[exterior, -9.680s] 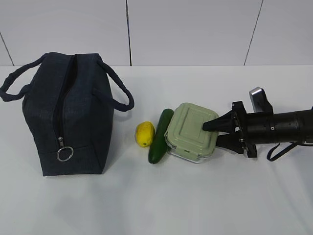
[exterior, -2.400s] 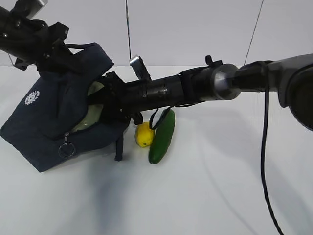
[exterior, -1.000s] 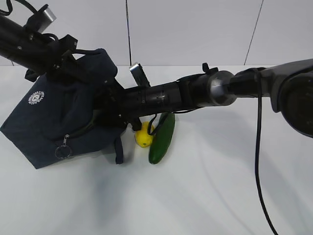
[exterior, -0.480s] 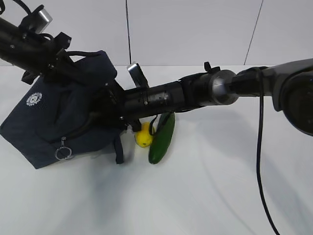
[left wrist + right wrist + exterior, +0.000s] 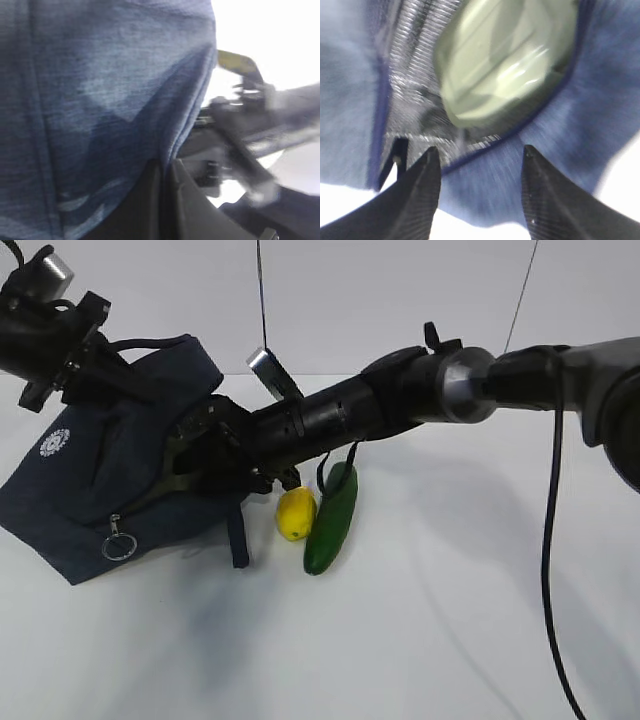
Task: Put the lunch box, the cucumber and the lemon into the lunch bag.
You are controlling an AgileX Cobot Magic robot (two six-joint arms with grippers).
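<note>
You are looking at a white tabletop (image 5: 420, 640) that is carrying everything; the lunch bag (image 5: 90, 490) is lying tilted on its left part, its white round logo (image 5: 54, 443) facing the camera and its metal ring pull (image 5: 117, 546) hanging low at the front; one loop handle (image 5: 236, 535) is dangling down to the tabletop on the bag's right side.

Your right arm (image 5: 400, 405) is reaching across from the right, and its right pincer (image 5: 190, 462) is sitting at the mouth of the bag with its jaws standing apart, gripping nothing; in the right wrist view the two dark fingers (image 5: 417, 195) are framing the opening, and the lunch box (image 5: 505, 55) is showing its pale green lid inside the bag, apart from the fingers, blurred.

Your left pincer (image 5: 118, 380) is clamping shut on the upper edge of the bag's fabric, holding that side raised; the left wrist view is showing mostly navy cloth pinched where the jaws meet.

The cucumber (image 5: 331, 517) is lying on the tabletop just right of the bag, under the right arm, slanting away from you; the lemon (image 5: 295, 513) is lying just beside its left flank, between cucumber and bag handle; whether they are touching I cannot tell.
</note>
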